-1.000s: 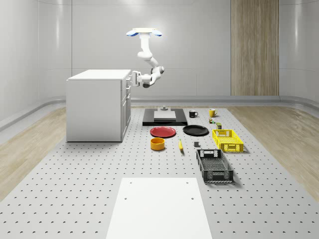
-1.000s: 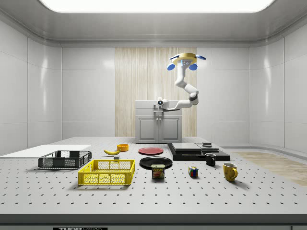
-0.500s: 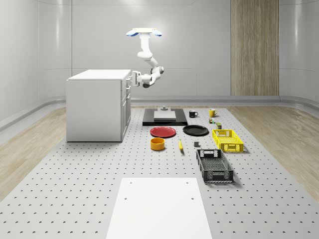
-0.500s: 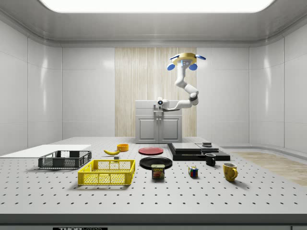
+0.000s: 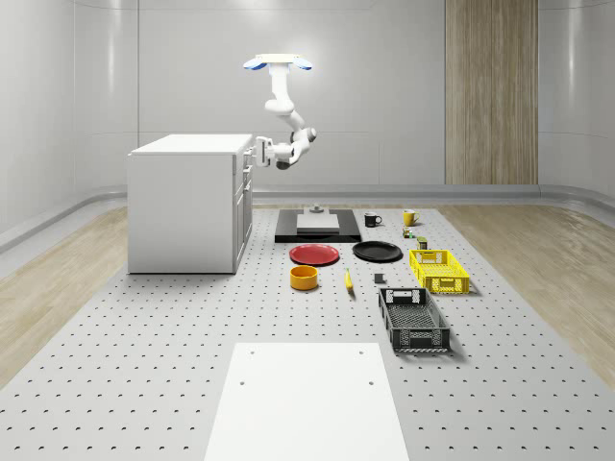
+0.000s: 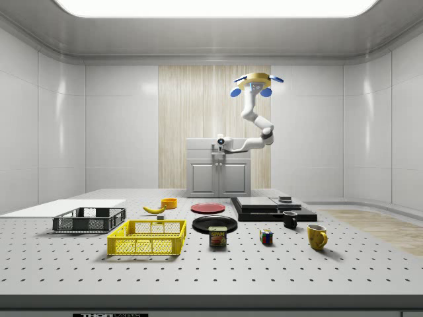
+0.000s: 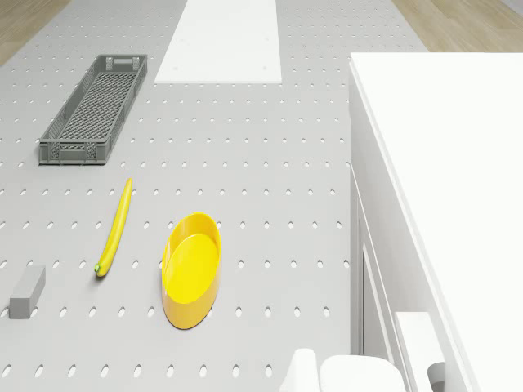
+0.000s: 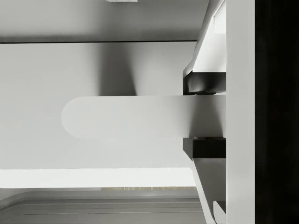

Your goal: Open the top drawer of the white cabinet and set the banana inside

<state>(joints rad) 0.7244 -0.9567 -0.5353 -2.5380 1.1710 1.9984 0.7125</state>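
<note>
Grey perforated table w/ white cabinet (image 5: 183,202); our drone (image 5: 277,64) hovers beside it. Gripper (image 8: 204,120) pads (image 8: 205,148) clamp the top drawer handle (image 8: 126,116). Banana (image 7: 114,229) lies on table, well apart. We should pull straight out, level.

White cabinet (image 5: 183,204), yellow banana (image 7: 114,226), perforated grey table (image 5: 144,365).

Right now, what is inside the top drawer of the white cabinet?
Cannot be seen: the top drawer looks closed, the gripper clamped on its handle. The banana lies on the table.
</note>
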